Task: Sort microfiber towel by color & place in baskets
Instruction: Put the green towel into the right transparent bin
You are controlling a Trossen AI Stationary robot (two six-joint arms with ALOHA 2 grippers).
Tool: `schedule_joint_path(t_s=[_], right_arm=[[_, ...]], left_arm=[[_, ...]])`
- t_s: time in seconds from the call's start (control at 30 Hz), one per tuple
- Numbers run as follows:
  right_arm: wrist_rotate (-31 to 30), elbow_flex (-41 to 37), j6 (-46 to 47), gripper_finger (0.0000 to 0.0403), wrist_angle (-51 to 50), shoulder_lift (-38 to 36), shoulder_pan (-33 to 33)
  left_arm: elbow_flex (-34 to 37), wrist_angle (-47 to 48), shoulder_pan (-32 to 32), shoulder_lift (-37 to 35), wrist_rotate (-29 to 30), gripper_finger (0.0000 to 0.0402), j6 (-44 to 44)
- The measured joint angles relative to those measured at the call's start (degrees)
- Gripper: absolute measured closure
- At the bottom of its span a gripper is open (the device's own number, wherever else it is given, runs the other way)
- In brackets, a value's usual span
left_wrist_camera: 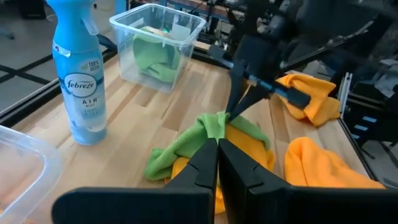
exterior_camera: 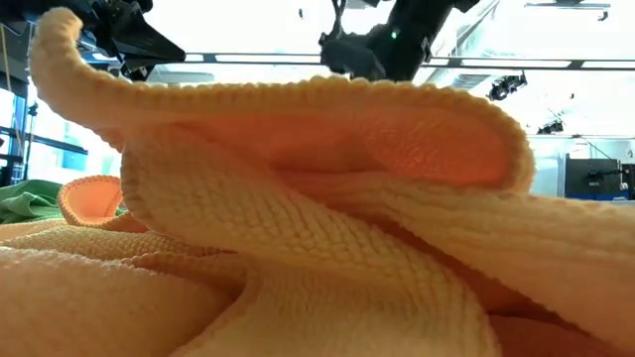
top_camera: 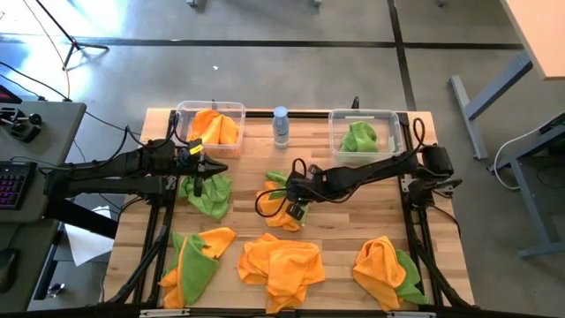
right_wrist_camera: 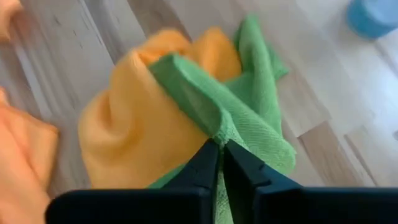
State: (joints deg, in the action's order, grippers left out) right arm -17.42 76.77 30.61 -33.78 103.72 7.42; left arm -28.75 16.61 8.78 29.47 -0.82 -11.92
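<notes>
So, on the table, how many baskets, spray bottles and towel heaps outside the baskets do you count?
Baskets: 2
Spray bottle: 1
Towel heaps outside the baskets: 5
Total: 8

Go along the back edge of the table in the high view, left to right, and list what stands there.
See-through plastic tub holding orange cloth → small translucent bottle with a blue cap → see-through plastic tub holding green cloth.
</notes>
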Motion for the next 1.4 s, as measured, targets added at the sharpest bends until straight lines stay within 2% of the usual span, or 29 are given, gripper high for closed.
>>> schedule_joint_path(t_s=[0.13,0.43,0.57,0.77,1.07,1.4], right_arm=[[-3.9,0.0,0.5,0.0399,1.8,-4.0,1.8],[-19.9,0.0,-1.6,0.04,6.6,-17.5,6.5],[-21.0,0.0,-8.7,0.0401,14.9,-21.3,7.0],[-22.6,0.0,-17.4,0.0402,24.4,-23.2,6.8],[-23.3,0.0,-19.1,0.0402,25.3,-23.2,6.8],[-34.3,0.0,-21.7,0.0403,25.5,-27.4,6.4]], left_arm=[[0.0,0.1,0.0,0.0,0.0,0.0401,0.0],[0.0,0.1,0.0,0.0,0.0,0.0401,0.0],[0.0,0.1,0.0,0.0,0.0,0.0401,0.0],[0.0,0.2,0.0,0.0,-0.4,0.0401,0.0],[0.0,0.2,0.0,0.0,-0.4,0.0401,0.0],[0.0,0.2,0.0,0.0,-0.4,0.0401,0.0]])
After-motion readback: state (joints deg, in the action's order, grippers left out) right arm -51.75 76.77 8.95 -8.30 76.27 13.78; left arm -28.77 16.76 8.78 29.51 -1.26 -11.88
